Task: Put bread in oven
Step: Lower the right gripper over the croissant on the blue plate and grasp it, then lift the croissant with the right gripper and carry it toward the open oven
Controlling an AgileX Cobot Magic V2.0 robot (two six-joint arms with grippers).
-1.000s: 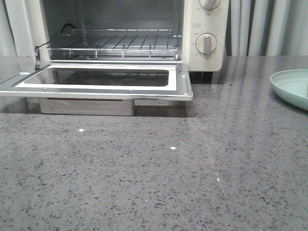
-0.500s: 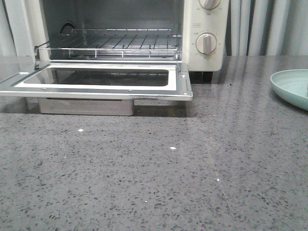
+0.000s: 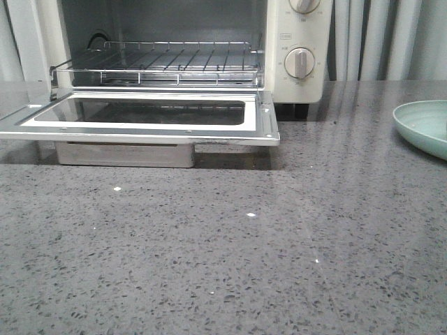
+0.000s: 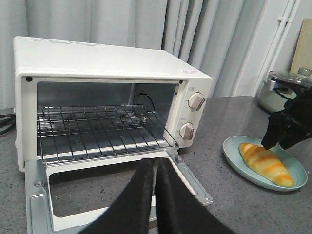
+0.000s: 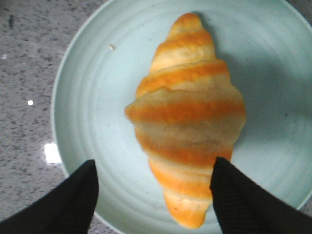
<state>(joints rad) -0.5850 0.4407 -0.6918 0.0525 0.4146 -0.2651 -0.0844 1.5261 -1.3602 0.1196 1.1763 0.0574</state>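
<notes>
The bread, a golden croissant-shaped roll banded in orange, is laid flat on a pale green plate. The cream-white oven is stood well apart, its glass door dropped open and its wire rack left bare.

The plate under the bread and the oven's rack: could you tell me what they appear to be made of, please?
The plate looks like glazed ceramic, possibly melamine: pale mint green, smooth, with a soft sheen and faint concentric rings. The rack inside the oven appears to be bright plated steel wire: thin, silvery, reflective bars. The bread lies on the plate.
</notes>
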